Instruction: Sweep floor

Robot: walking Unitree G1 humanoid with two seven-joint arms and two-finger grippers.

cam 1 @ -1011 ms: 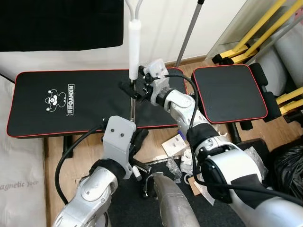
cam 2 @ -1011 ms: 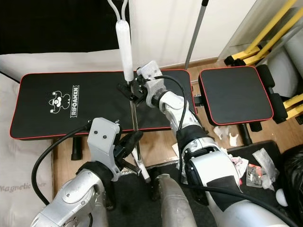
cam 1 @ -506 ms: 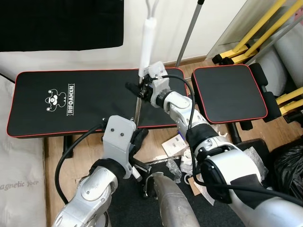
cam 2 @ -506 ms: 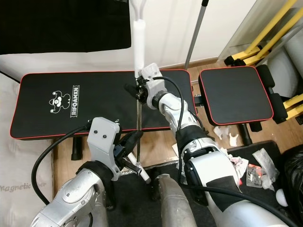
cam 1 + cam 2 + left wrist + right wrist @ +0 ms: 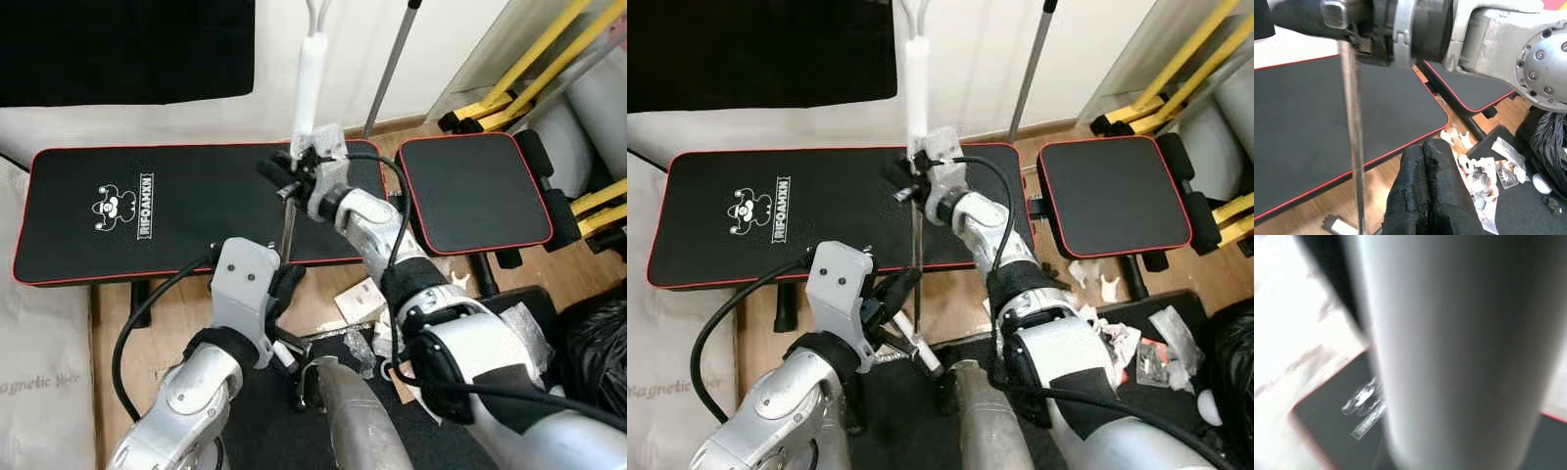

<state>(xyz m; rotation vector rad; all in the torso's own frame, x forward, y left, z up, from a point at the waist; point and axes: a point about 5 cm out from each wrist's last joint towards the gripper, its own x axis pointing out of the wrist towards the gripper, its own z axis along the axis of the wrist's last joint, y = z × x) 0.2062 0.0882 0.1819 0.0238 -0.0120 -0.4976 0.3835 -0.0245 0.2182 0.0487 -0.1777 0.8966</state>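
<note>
— Two claws: what is each one doing?
— The right claw (image 5: 286, 178) is clamping the broom (image 5: 307, 93) upright above the bench (image 5: 147, 211). The left claw (image 5: 1423, 188) is sitting pinched together, just beside the pole.

Only a couple of readable bits here. The black bench pad (image 5: 186, 211) has a white logo (image 5: 125, 208), a little cartoon figure with "RIFOAMKN" or something close next to it, turned sideways. The white fabric (image 5: 44, 382) on the left says "magnetic", second word too blurry.
</note>
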